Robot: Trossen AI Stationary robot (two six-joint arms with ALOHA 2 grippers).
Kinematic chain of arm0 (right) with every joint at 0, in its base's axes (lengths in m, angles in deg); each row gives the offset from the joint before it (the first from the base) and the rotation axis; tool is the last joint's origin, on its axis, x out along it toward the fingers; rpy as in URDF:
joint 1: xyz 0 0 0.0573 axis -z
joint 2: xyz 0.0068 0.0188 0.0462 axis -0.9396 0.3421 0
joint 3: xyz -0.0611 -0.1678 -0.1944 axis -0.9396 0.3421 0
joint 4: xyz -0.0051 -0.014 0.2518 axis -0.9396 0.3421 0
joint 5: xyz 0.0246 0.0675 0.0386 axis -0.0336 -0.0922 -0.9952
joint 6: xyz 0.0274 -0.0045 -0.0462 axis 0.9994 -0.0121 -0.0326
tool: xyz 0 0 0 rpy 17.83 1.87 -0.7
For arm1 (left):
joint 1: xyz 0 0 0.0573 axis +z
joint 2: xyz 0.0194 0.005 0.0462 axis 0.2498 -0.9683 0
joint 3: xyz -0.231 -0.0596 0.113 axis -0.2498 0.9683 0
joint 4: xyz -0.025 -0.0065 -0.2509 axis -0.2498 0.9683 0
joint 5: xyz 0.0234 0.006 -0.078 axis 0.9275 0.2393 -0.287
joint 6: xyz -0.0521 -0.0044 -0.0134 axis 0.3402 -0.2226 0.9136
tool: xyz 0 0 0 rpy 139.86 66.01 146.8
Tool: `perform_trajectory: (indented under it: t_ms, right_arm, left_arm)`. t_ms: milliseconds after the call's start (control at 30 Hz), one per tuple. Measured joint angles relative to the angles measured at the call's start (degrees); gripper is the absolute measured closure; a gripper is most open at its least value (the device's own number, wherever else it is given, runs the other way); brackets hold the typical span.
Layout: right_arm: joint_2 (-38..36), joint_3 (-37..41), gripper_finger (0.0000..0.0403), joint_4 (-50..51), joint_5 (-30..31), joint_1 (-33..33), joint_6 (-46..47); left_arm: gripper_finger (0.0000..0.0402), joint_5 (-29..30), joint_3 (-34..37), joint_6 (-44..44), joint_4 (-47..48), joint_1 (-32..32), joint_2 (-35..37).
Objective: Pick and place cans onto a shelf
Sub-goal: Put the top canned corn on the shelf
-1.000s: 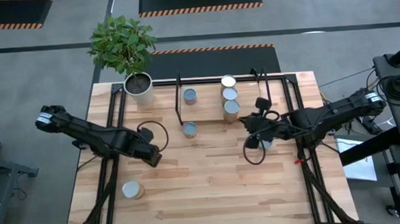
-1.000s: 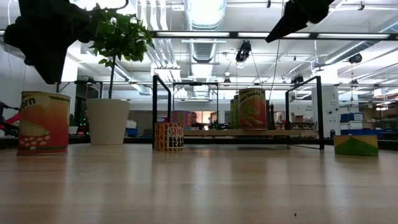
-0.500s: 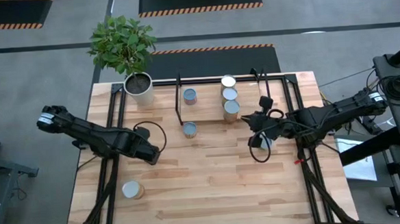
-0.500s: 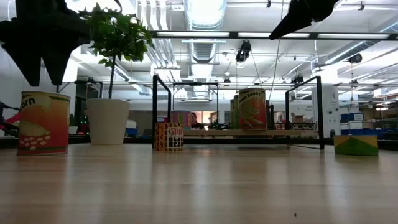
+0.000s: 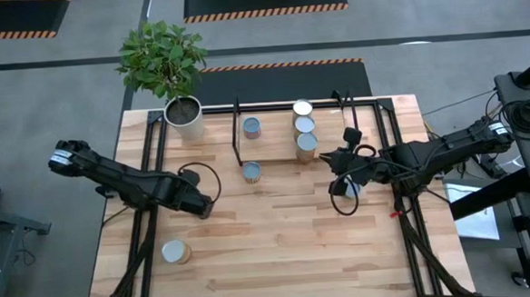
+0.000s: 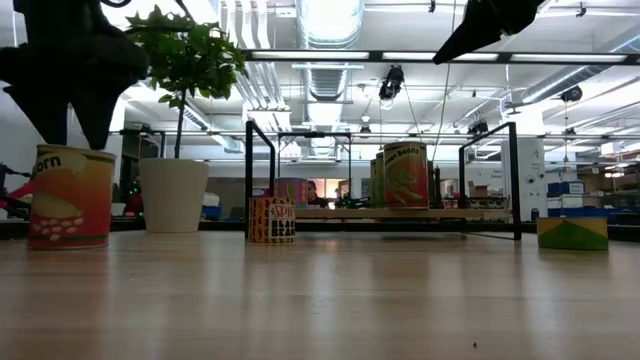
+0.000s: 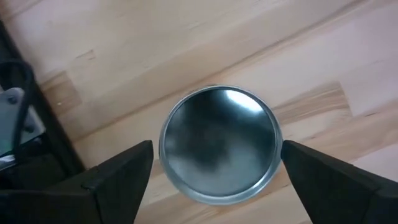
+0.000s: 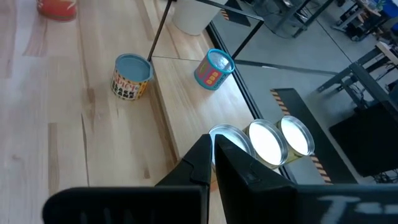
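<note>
Left pincer point(image 7: 214, 171) released, fingers spread either side of a can point(image 7: 217, 151) directly below it: round, shiny metal lid, on pale grained wood worktop point(image 7: 155, 50). Right pincer point(image 8: 213, 155) clenched, empty, raised near three cans point(image 8: 264, 142) on the shelf point(image 8: 186, 124).

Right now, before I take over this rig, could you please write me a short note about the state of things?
Left gripper: open, above the corn can at the table's front left, fingers on both sides of it, not gripping.
Right gripper: shut, empty, raised near the shelf's right end.
Done: four cans on the shelf, a row of three and a blue can.
Left: the corn can, the can on the table in front of the shelf, and the low green can on the right side.
</note>
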Motion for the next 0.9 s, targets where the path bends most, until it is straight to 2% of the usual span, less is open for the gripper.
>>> perform_trajectory:
  t_ms: [900]
  right_arm:
    - [0.0,0.0,0.0394,0.0,0.0,0.0,-0.7]
  left_arm:
    - [0.006,-0.4,-0.3,-1.6,-0.4,0.0,0.1]
